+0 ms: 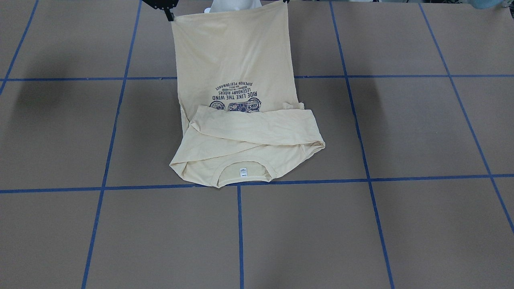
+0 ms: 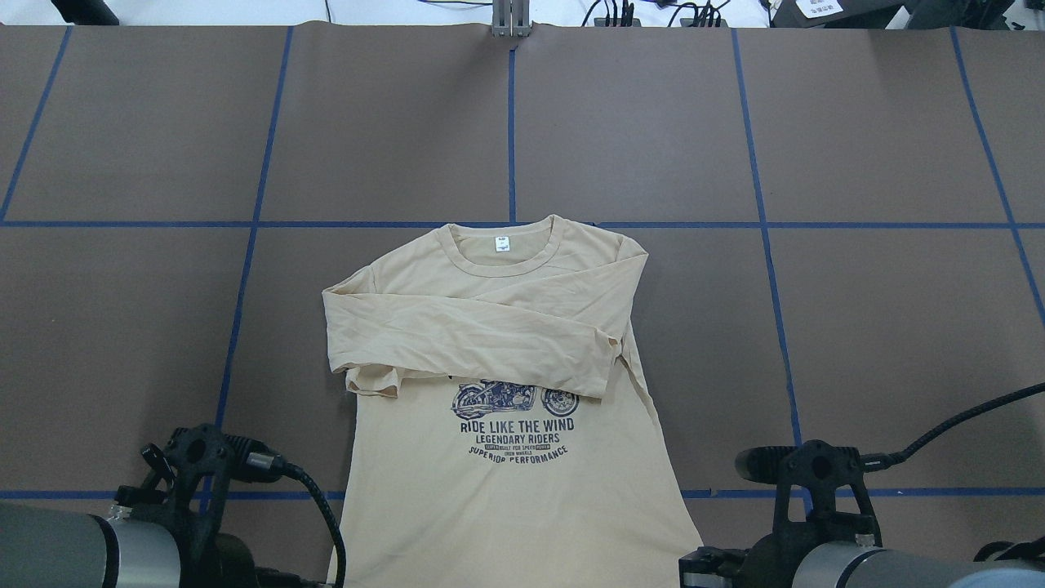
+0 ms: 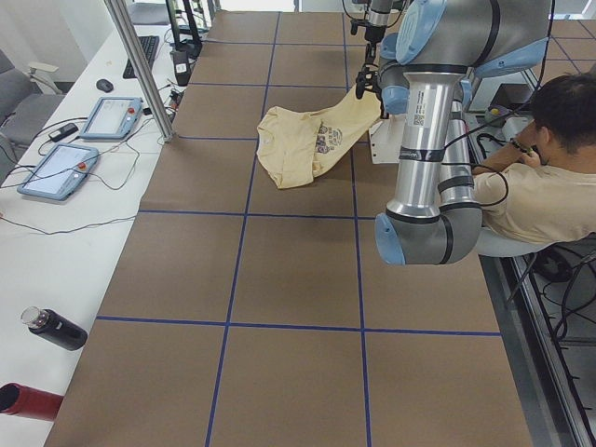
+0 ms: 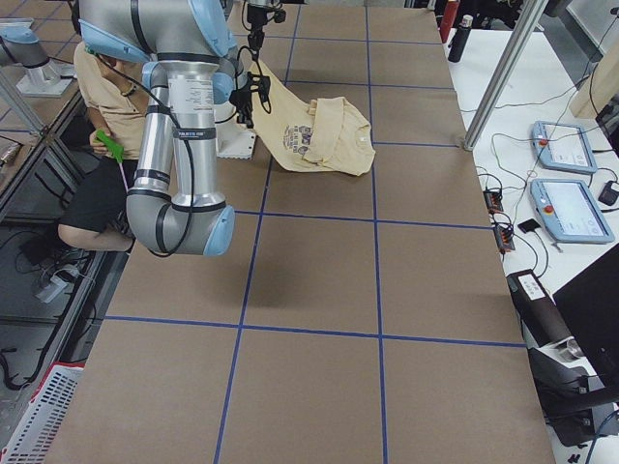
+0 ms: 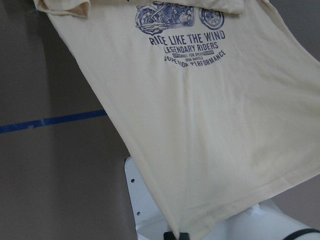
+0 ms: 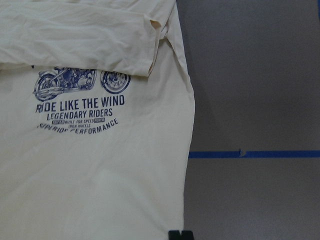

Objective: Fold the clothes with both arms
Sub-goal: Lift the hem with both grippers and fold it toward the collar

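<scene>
The clothes are one cream-yellow long-sleeved shirt (image 2: 506, 490), lying print side up with its collar (image 2: 502, 249) away from the robot. Both sleeves (image 2: 473, 335) are folded across the chest above the motorcycle print. The hem end rises off the table toward the robot. My right gripper (image 1: 170, 15) pinches one hem corner, and its fingertip shows at the bottom of the right wrist view with the hem corner (image 6: 172, 220) above it. In the left wrist view my left gripper (image 5: 178, 235) is shut on the other hem corner. The hem (image 1: 231, 12) hangs taut between them.
The white pedestal base (image 5: 150, 200) stands under the lifted hem. A person (image 3: 549, 177) sits behind the robot. Teach pendants (image 3: 112, 116) and a metal post (image 3: 140, 65) are on the side bench, with bottles (image 3: 51, 328) nearer. Blue tape lines cross the brown table (image 2: 816, 327).
</scene>
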Tool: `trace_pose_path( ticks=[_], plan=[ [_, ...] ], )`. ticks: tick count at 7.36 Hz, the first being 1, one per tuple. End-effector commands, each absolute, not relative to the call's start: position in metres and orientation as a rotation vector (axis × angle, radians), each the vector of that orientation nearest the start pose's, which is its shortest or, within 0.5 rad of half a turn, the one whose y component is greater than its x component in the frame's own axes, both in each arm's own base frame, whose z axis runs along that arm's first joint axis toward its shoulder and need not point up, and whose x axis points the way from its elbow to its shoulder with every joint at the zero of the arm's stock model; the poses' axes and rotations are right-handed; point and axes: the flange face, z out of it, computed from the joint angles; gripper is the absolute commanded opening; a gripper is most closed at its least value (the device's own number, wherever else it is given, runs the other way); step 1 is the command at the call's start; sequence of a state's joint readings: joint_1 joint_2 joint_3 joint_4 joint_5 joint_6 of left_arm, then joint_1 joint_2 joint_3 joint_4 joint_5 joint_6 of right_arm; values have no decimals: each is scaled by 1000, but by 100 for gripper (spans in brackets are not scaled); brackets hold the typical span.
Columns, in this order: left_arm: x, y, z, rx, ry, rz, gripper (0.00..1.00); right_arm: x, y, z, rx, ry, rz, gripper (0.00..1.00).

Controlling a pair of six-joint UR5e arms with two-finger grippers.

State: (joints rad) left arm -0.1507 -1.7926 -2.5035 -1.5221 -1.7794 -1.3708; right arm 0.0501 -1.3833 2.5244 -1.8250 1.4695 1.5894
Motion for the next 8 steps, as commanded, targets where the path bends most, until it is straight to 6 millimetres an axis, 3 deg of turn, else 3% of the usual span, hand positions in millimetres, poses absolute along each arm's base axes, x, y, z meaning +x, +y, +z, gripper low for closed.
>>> trace_pose_path(
  ticks=[1, 2, 3, 4, 7, 8],
  plan=[
    [404, -222, 194, 62, 1023, 49, 0, -432, -237, 204, 188, -828, 227, 0],
    [414, -245, 206, 110, 977, -2, 0, -435, -266, 206, 216, -804, 260, 0],
    [407, -269, 211, 141, 956, -52, 0, -424, -286, 206, 248, -795, 271, 0],
    [395, -287, 210, 165, 955, -94, 0, -419, -304, 212, 266, -770, 307, 0],
    [367, -330, 196, 229, 971, -181, 0, -410, -346, 202, 325, -787, 378, 0],
    [373, -347, 194, 244, 960, -202, 0, -418, -358, 196, 331, -783, 393, 0]
  ],
)
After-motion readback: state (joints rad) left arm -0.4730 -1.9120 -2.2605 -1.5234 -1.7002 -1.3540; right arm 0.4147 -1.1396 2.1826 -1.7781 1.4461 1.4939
